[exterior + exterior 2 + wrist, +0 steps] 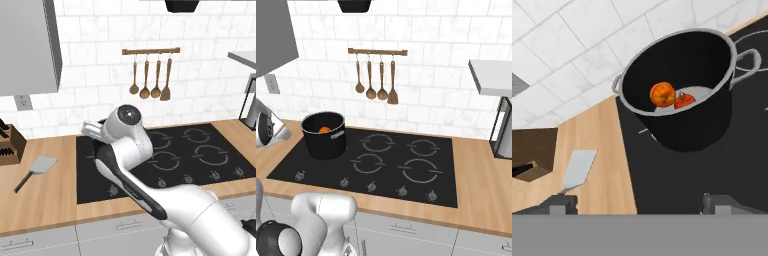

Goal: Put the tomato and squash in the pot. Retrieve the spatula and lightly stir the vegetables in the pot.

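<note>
Right, your gripper [640, 202] hangs above the front left of the cooktop [386, 165] with its jaws spread wide and nothing between them; in the hand view both dark fingertips [559, 202] stand apart at the bottom edge, clear of everything.

Look at the pot [682, 95] first. It stands upright on the rear left burner, mouth up, and in the hand view its two grey loop handles sit on opposite sides of the rim. Inside it, on the grey floor, you have the tomato [684, 100], small and red, touching a larger orange rounded thing [662, 94] just beside it. From the right base view you only catch a bit of orange [325, 130] over the rim of the pot [324, 136].

The spatula [36, 170] lies flat on the wooden counter [50, 195], left of the cooktop and well apart from the pot. Its long axis runs diagonally: in the left base view the squarish grey blade points away toward the wall and to the right, and the thin dark handle trails toward the counter's front edge and to the left. A knife block [9, 145] stands near it, further left by the wall. In the hand view the spatula's blade [579, 169] lies near the left fingertip, not touching it.
</note>
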